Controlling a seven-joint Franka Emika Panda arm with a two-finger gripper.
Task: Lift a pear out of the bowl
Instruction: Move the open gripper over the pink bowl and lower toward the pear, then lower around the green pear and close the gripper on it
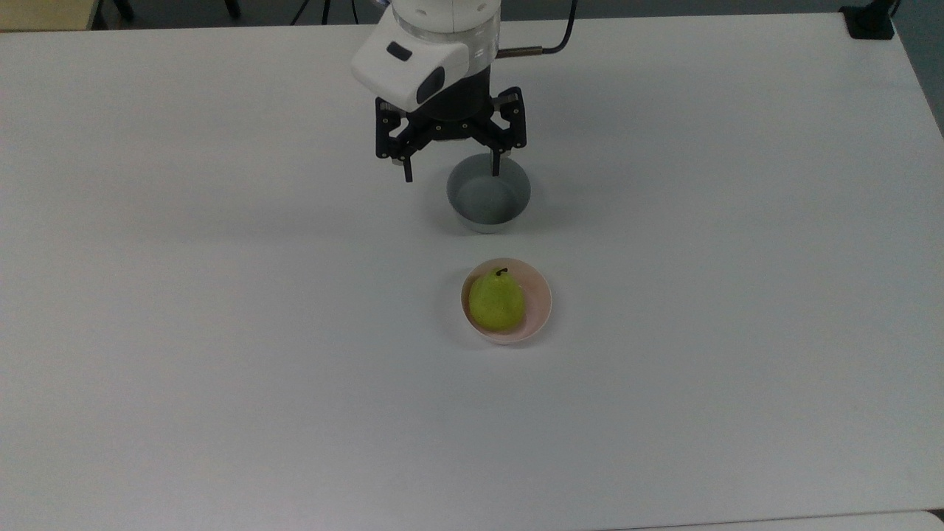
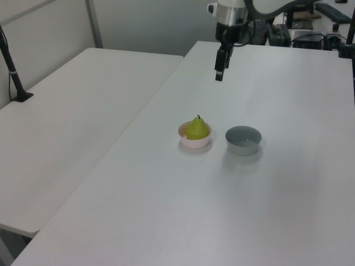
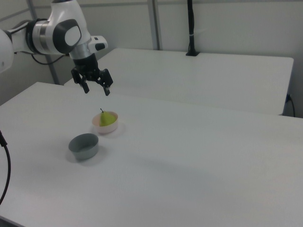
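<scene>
The small yellow-green speckled pear [image 1: 496, 301] sits stem-up in the round pale pink plastic bowl [image 1: 537, 318] on the white table [image 1: 221, 332]. It looks light, firm and smooth-skinned, so gripping across its broad lower body seems safest. The black two-finger gripper [image 1: 450, 177], fingers spread wide, hangs high above the grey straight-sided bowl [image 1: 488, 193], which stands just beside the pink one; nothing blocks the way.
</scene>
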